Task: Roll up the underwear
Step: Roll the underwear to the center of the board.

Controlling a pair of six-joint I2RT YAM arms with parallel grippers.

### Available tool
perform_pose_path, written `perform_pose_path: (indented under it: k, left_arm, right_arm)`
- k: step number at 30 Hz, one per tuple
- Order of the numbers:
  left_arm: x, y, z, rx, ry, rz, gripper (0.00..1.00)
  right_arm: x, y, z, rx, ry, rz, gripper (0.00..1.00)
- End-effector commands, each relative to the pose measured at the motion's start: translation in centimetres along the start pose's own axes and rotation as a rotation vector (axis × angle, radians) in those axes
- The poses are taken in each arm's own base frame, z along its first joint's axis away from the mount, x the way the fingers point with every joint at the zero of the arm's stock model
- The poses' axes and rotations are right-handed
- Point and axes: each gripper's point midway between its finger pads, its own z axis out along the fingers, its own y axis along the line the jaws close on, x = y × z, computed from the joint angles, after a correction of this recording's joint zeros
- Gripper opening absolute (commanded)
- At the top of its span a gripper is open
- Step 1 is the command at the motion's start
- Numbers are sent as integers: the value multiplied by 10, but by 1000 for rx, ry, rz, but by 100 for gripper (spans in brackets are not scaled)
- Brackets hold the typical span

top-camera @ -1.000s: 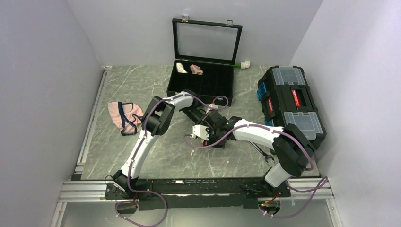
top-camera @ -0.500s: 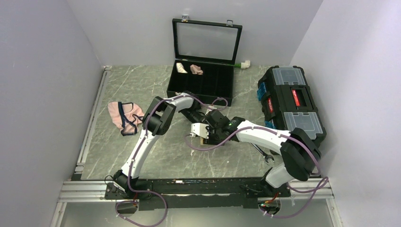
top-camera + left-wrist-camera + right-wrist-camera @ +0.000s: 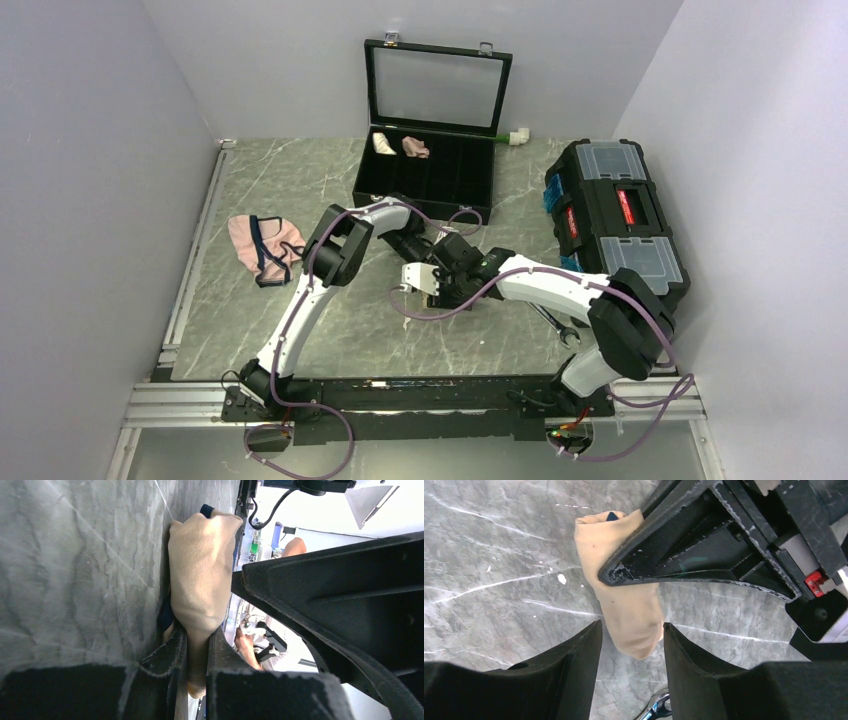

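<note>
Top external view, held against a second back: the right arm's wrist is seen nudged a bit left and far, tighter against the left arm mid-table (image 3: 230,320), and nothing else is shifted. The underwear (image 3: 626,610) is already wound into a tan roll lying there, with one end pinched flat in the clamped left gripper (image 3: 197,640). The right gripper (image 3: 631,626) is parted to about the roll's width around the other end. Whether it's actually squeezed can't be told, so the roll is judged nearly done, probably just being tidied.
</note>
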Motion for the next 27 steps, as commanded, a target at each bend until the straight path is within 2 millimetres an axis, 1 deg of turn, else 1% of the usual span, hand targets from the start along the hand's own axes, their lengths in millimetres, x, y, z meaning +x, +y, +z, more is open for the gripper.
perform_pose_path:
  k: [1, 7, 18, 22, 27]
  left_arm:
    - [30, 70, 7, -184, 157, 41, 0]
    - [31, 71, 8, -177, 158, 36, 0]
    - [34, 69, 9, -159, 164, 26, 0]
    - [35, 68, 9, -153, 166, 23, 0]
    - [35, 67, 9, -149, 165, 24, 0]
  right_arm:
    - [-12, 6, 4, -30, -39, -2, 51]
    - [-12, 13, 12, -58, -35, -9, 51]
    - [-13, 13, 30, -77, -16, -34, 51]
    - [-11, 16, 36, -94, -4, -40, 50]
    - [-4, 24, 40, -127, 13, -36, 49]
